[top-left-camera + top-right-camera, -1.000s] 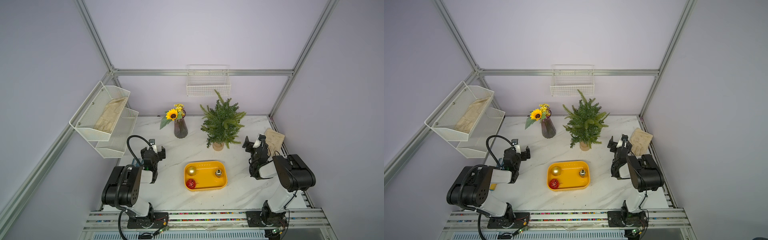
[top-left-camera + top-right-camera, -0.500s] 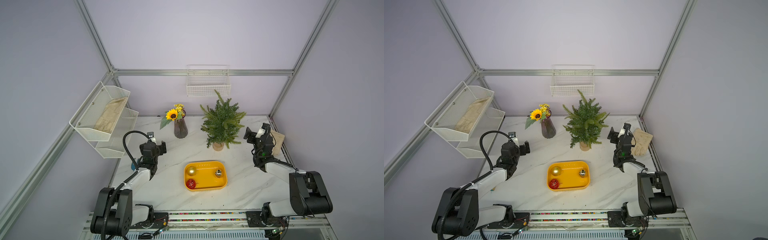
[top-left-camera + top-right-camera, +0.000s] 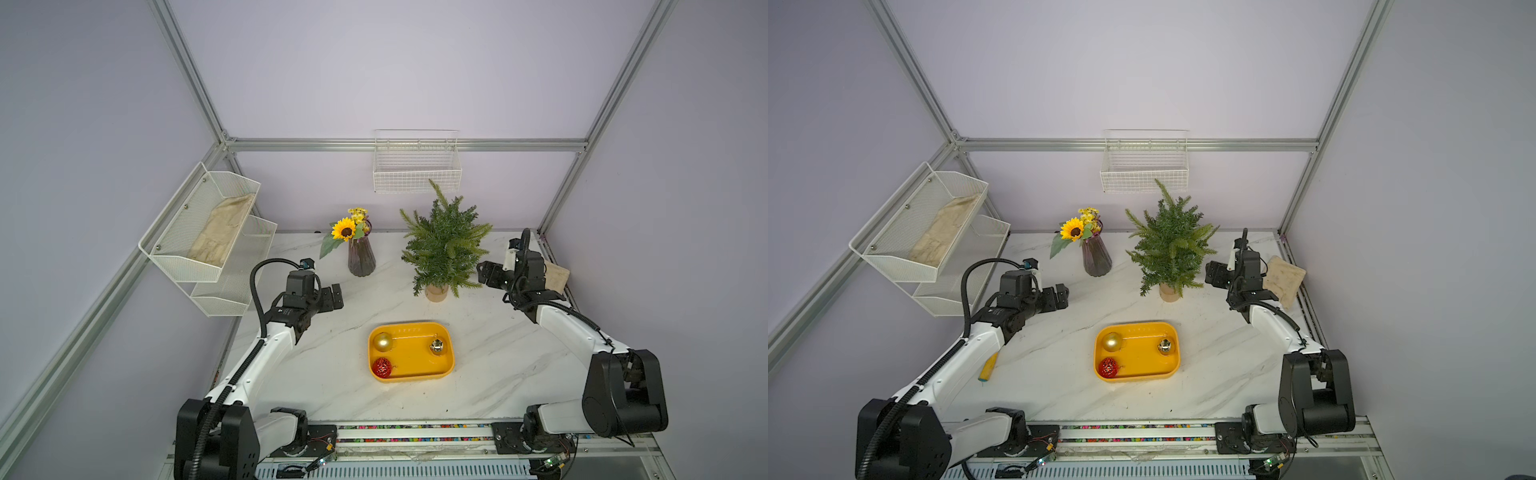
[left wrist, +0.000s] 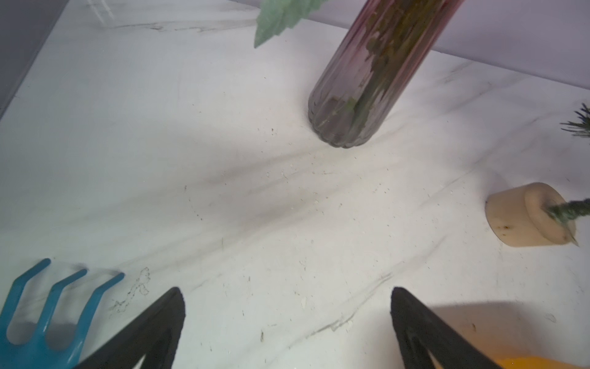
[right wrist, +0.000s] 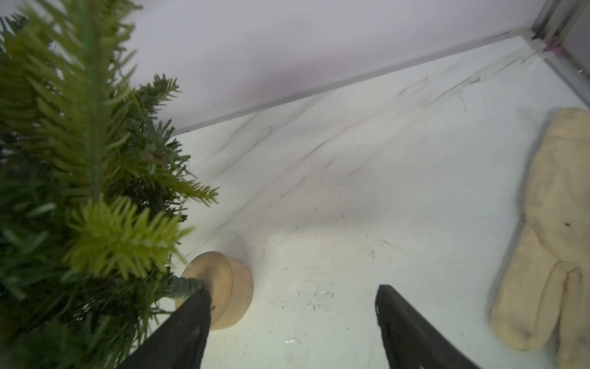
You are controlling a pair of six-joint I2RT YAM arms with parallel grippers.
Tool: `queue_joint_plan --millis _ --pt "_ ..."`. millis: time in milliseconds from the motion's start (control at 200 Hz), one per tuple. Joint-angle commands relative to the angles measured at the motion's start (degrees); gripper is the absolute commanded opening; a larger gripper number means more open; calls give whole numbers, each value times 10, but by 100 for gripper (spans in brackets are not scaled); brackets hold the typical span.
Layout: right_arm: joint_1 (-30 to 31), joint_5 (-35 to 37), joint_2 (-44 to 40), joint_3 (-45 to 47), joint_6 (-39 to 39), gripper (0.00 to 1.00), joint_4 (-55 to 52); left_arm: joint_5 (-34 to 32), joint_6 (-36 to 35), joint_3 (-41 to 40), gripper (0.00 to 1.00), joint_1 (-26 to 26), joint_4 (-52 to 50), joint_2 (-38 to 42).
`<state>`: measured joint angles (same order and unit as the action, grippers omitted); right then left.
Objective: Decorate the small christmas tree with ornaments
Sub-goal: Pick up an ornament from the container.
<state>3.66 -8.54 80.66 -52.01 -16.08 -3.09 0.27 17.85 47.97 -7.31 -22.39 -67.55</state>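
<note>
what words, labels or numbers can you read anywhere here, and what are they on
No text is readable in any view.
Small white mark on the left arm: too small to read.
Faint raised marks by the yellow tray's far rim: too small to tell if they are letters.

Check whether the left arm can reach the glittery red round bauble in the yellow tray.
Probably yes. The left gripper hangs open and empty, the glittery red round bauble lies uncovered in the corner of the yellow plastic tray nearest that arm, with only bare marble tabletop between them.
</note>
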Motion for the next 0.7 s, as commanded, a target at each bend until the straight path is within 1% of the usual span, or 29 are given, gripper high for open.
queue_joint_plan --millis 0,60,75,170,310,475,535,610,695 --pt "4 -44 -13 -11 -36 80 -81 62 -15 63 100 -8 -60 21" --pt "5 -36 -18 -3 -53 78 -100 70 -19 65 100 -14 -71 22" --pt "6 -33 -34 0 -57 78 -105 72 -19 66 100 -16 -76 21" --pt "6 -6 -72 18 -79 78 -142 68 -14 75 100 -45 -106 18" --pt "9 -12 -130 53 -104 76 -182 29 6 78 99 -121 -149 12" --pt "15 -39 -186 96 -127 75 -194 -7 57 96 95 -206 -223 -7" --pt "15 -44 -198 113 -131 75 -189 -24 73 109 95 -249 -248 -18" --pt "15 -48 -204 129 -133 75 -177 -66 99 130 94 -306 -280 -37" --pt "16 -55 -203 142 -135 74 -162 -81 131 163 93 -342 -317 -70"
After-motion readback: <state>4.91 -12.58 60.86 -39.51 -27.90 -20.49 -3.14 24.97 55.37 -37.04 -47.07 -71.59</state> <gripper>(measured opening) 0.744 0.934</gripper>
